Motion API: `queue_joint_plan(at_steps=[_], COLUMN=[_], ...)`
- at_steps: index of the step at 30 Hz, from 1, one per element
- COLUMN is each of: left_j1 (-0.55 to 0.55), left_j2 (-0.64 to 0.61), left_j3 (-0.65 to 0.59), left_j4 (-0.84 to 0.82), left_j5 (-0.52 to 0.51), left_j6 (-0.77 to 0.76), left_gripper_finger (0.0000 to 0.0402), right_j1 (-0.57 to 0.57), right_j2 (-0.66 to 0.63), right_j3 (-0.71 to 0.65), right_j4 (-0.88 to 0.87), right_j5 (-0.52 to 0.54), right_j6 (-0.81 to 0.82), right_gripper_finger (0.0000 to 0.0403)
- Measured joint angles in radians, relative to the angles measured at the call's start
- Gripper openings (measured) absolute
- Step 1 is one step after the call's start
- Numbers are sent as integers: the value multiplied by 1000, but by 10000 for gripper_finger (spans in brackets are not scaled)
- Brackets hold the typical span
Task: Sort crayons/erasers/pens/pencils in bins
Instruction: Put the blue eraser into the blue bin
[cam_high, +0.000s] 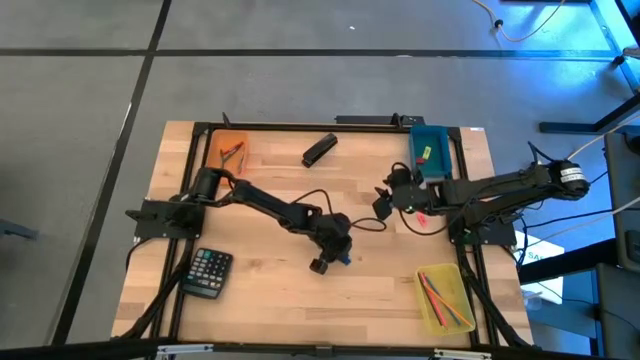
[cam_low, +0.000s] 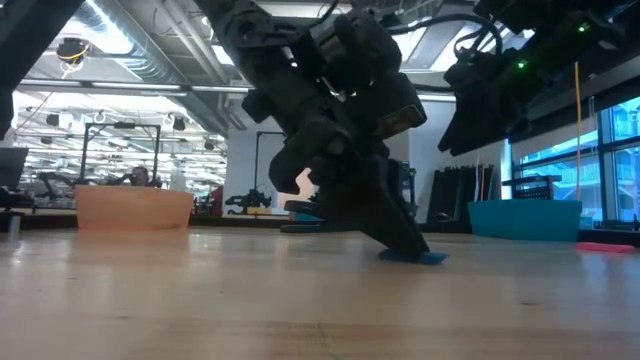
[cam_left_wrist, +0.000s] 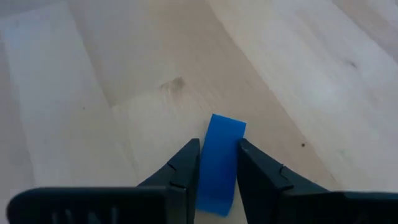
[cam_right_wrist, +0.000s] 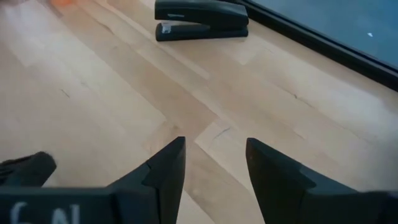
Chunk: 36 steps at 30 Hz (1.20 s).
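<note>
The table is of pale wood planks with a smooth, slightly shiny finish and fine grain lines. The blue eraser looks matt and smooth, like rubber. The left gripper has dark matt plastic fingers. The stapler, at upper centre of the right wrist view, is glossy black. The teal bin looks like smooth plastic.

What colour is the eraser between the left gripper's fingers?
Blue eraser; the left wrist view shows it best.
</note>
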Motion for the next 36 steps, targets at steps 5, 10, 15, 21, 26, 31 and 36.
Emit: queue_joint_plan(at_steps=[5, 10, 15, 21, 26, 31, 36], left_j1=[-1, -17, 15, 104, 194, 266, 295], left_j2=[-63, -136, -170, -145, -82, 30, 148], left_j3=[-6, -2, -2, -1, 1, 133, 321], left_j4=[-30, -30, 17, 185, 451, 512, 504], left_j5=[-143, -347, -446, -328, -176, -94, -83], left_j6=[0, 3, 12, 3, -75, -116, -121], left_gripper_finger=[81, 82, 84, 84, 84, 83, 77], right_j1=[37, 73, 106, 156, 198, 215, 188], right_j2=[0, -1, -4, -10, -10, -10, -10], right_j3=[0, 0, 9, 118, 275, 375, 386], right_j4=[0, -9, -81, -342, -570, -778, -949], right_j5=[24, 22, 23, 99, 182, 268, 349], right_j6=[17, 20, 68, 140, 140, 116, 155], right_gripper_finger=[171, 171, 171, 171, 171, 171, 171])
